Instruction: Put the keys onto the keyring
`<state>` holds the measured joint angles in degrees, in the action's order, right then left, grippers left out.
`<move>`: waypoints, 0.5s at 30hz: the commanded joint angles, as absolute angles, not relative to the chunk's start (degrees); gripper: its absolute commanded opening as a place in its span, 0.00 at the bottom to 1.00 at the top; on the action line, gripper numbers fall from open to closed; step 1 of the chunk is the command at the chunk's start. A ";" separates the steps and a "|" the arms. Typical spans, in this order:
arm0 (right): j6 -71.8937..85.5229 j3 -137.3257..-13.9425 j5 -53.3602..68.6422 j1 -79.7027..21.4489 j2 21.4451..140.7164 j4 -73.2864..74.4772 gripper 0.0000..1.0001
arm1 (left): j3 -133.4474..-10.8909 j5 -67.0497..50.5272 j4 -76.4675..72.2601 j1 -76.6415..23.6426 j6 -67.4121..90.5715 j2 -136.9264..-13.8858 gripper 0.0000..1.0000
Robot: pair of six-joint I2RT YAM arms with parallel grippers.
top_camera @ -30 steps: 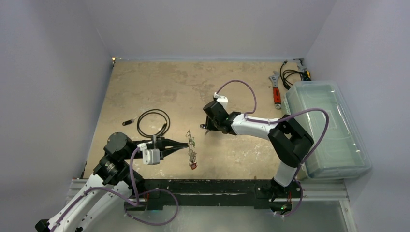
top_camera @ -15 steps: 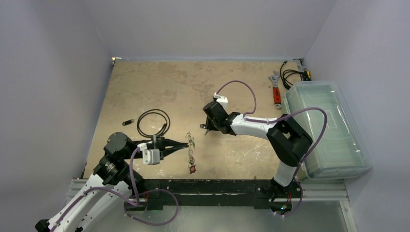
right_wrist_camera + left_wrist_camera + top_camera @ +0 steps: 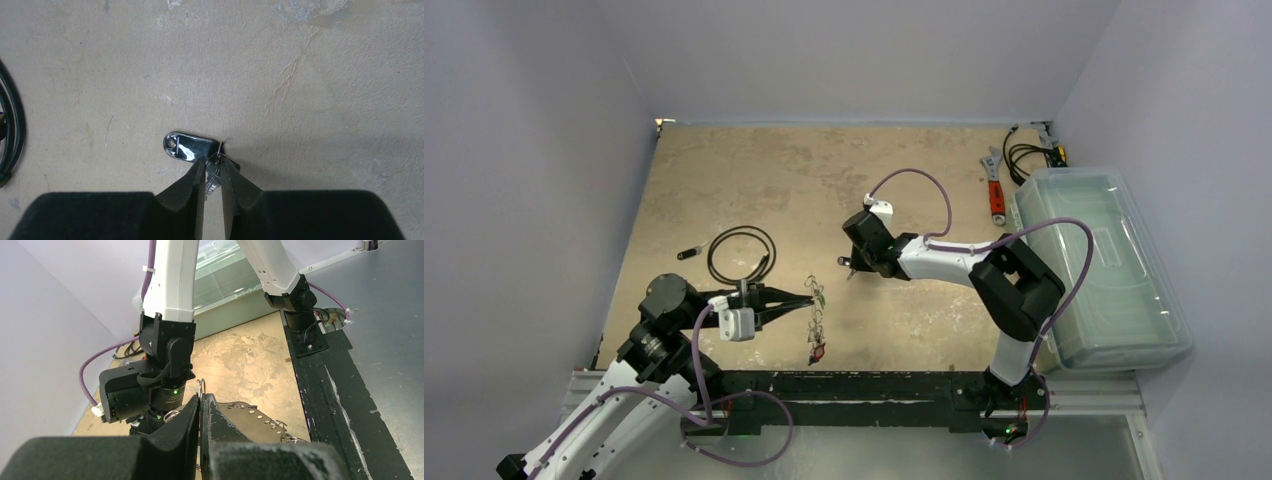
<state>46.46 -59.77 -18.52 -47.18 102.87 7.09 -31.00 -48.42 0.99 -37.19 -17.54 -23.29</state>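
My left gripper (image 3: 809,302) is shut on the thin silvery keyring (image 3: 817,297) and holds it above the table. A flat metal plate edged with small rings hangs from it, with a red tag (image 3: 817,352) lowest. In the left wrist view the ring's edge (image 3: 201,386) sticks up between my closed fingers (image 3: 185,415). My right gripper (image 3: 851,268) is low on the table at the centre. In the right wrist view it (image 3: 213,162) is closing on a silvery key (image 3: 214,176) joined to a glossy black tag (image 3: 192,146) that lies flat on the table.
A black coiled cable loop (image 3: 742,254) and a small black piece (image 3: 688,252) lie left of centre. A red-handled wrench (image 3: 996,185) and black cables (image 3: 1027,155) are at the back right. A clear plastic bin (image 3: 1099,265) stands along the right side.
The hanging plate and red tag have swung slightly left and toward the near edge. The right gripper has shifted a little left. The left arm holds still.
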 commanded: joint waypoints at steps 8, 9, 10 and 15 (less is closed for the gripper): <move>45.97 -61.37 -18.96 -46.93 104.41 5.22 0.07 | -31.03 -48.78 -2.72 -37.06 -16.79 -23.20 0.00; 45.88 -61.23 -18.86 -46.93 104.41 5.15 0.05 | -31.03 -48.70 -2.72 -37.09 -16.79 -23.20 0.00; 45.84 -60.98 -18.86 -46.93 104.29 4.98 0.01 | -31.03 -48.63 -2.72 -37.09 -16.78 -23.20 0.00; 43.86 -59.96 -19.67 -46.93 103.06 4.15 0.00 | -31.03 -48.43 -2.64 -37.09 -16.79 -23.20 0.00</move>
